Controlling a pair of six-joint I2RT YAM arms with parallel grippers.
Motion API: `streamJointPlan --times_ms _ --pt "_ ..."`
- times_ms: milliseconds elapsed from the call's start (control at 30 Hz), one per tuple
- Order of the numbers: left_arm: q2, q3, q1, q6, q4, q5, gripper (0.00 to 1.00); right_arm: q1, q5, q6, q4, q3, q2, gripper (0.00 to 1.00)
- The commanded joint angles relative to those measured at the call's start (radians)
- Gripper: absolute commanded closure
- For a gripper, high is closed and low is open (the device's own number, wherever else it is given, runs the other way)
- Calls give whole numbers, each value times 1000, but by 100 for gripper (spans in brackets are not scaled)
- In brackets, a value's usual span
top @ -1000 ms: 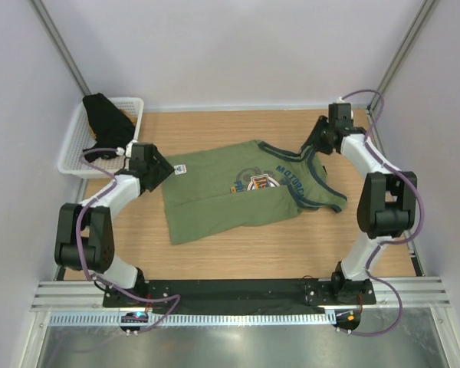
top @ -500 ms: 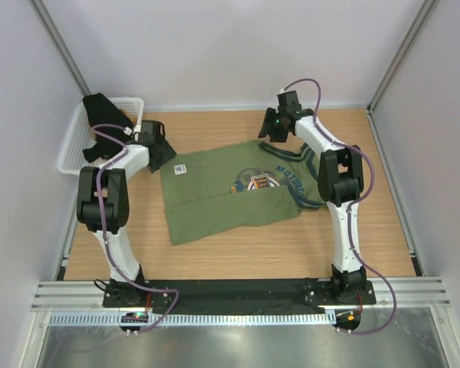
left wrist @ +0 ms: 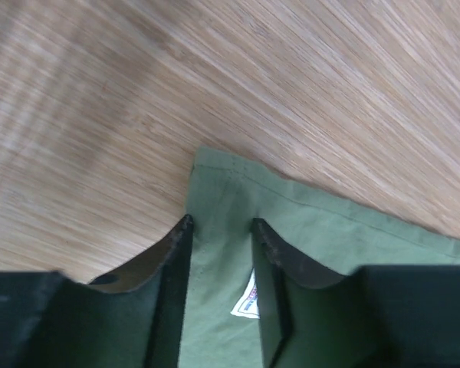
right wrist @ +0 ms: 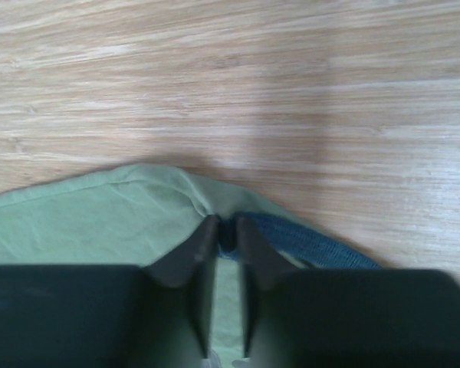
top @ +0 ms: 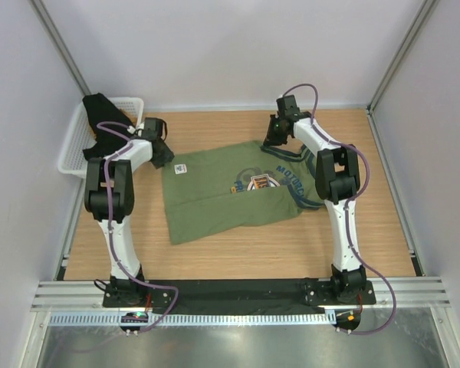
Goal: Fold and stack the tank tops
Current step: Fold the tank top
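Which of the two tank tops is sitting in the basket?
The plain black one, bunched in the white mesh basket at the far left. The olive green top with navy trim lies spread on the table instead.

olive green cloth tank top (top: pixel 215 199): 1 | black cloth tank top (top: pixel 100 111): 1 | white plastic mesh basket (top: pixel 73 153): 1 | jointed robot arms (top: pixel 107 192) (top: pixel 339 184): 2

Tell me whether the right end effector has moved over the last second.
Yes. The right end effector has swung left, away from the far-right corner of the table, to the far edge of the olive tank top.
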Motion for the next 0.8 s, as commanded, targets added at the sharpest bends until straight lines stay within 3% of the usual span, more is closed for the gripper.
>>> streamJointPlan --times_ms 0,67,200,300,467,533,633,767 --pt "16 38 7 19 -6 -10 64 5 1 -11 16 52 9 84" --pt "26 52 7 25 -6 -13 72 5 15 -14 18 57 8 98" --pt "60 100 7 44 -15 -18 82 -21 21 -8 25 52 -9 99" --pt "97 160 7 59 -29 -12 83 -46 12 4 37 41 -30 99" --pt "115 227 13 81 -24 -18 62 -66 -4 -8 54 27 -60 99" --pt "118 247 14 82 -27 -21 47 -68 -16 -11 57 29 -60 99" --pt "128 268 17 81 -28 -16 40 -68 -31 -10 62 29 -55 99" --pt "170 327 17 78 -40 2 42 -68 -48 -7 70 26 -52 99"
